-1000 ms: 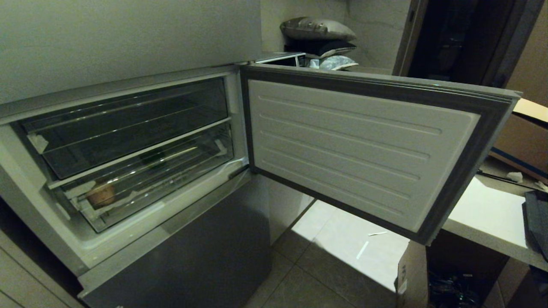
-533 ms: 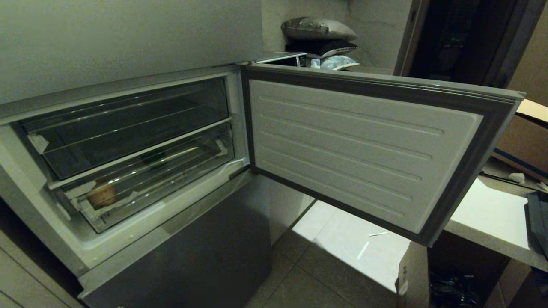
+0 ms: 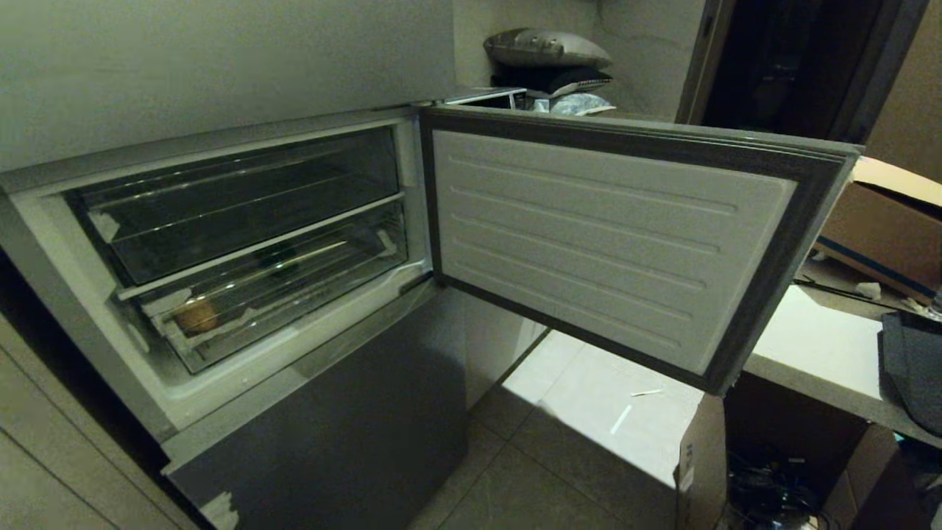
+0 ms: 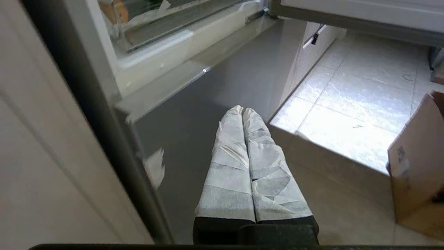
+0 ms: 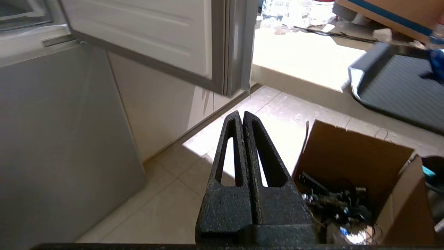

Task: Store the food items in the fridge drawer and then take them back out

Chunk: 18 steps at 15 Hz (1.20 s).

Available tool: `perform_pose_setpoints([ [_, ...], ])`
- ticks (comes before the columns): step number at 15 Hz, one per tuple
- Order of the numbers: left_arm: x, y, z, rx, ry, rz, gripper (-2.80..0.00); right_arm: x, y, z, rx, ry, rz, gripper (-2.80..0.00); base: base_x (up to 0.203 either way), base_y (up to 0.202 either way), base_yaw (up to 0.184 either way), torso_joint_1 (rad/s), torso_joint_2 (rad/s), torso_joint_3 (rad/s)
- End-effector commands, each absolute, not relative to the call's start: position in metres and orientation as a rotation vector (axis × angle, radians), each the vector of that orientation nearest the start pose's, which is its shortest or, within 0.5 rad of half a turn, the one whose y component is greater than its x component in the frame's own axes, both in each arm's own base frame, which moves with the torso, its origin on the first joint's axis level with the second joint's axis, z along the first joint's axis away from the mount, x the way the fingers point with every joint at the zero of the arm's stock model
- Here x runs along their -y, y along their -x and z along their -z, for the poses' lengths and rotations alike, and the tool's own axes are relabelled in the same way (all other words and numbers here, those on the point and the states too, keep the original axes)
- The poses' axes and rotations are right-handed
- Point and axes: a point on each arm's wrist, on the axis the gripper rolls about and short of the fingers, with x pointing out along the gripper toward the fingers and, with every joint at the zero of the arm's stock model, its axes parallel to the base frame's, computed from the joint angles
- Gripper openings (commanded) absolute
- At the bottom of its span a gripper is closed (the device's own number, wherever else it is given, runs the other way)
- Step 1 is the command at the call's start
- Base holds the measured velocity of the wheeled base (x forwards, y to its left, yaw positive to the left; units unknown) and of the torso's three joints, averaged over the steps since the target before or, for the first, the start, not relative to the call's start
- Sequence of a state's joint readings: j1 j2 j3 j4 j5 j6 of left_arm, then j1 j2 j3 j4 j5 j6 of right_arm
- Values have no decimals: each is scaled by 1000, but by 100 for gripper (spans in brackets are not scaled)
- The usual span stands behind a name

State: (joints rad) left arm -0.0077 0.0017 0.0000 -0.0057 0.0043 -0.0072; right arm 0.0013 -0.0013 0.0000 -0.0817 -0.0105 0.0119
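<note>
- Clear plastic fridge drawer (image 3: 280, 294) holds the tan-orange lump (image 3: 195, 316).
- Fridge door (image 3: 603, 243) hangs open beside the drawer; cardboard box (image 5: 353, 163) below the door.
- Left gripper (image 4: 242, 110) and right gripper (image 5: 240, 114) closed, empty, below the drawer.

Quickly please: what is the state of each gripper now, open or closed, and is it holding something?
Left gripper: closed, holding nothing, low before the fridge.
Right gripper: closed, holding nothing, low over the floor.

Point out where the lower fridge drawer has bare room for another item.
The fridge drawer is bare across its middle and right, between the tan-orange lump at its left end and the right wall by the door hinge. A dark-green pepper sits toward the back. The left end is the crowded part.
</note>
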Motion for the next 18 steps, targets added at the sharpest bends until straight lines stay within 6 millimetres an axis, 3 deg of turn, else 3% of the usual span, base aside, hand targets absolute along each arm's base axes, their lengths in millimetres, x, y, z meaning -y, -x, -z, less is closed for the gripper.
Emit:
perform_pose_setpoints([
  [1,0,23,-76,5,8,3,-280,0,21,-75,54,-13,9,-280,-192,0,5,9,5,4],
  [4,0,23,-76,5,8,3,-280,0,21,-75,54,-11,9,-280,-170,0,3,-1,0,1],
  [10,0,23,-76,5,8,3,-280,0,22,-78,63,-13,18,-280,0,0,0,0,0,0],
  [12,0,23,-76,5,8,3,-280,2,28,-105,111,-21,96,-280,0,0,0,0,0,0],
  [14,0,23,-76,5,8,3,-280,3,22,-144,51,-46,187,-280,0,0,0,0,0,0],
  [16,0,23,-76,5,8,3,-280,4,1,-181,-15,-88,263,-280,0,0,0,0,0,0],
  [18,0,23,-76,5,8,3,-280,10,-35,-213,-73,-156,336,-280,0,0,0,0,0,0],
])
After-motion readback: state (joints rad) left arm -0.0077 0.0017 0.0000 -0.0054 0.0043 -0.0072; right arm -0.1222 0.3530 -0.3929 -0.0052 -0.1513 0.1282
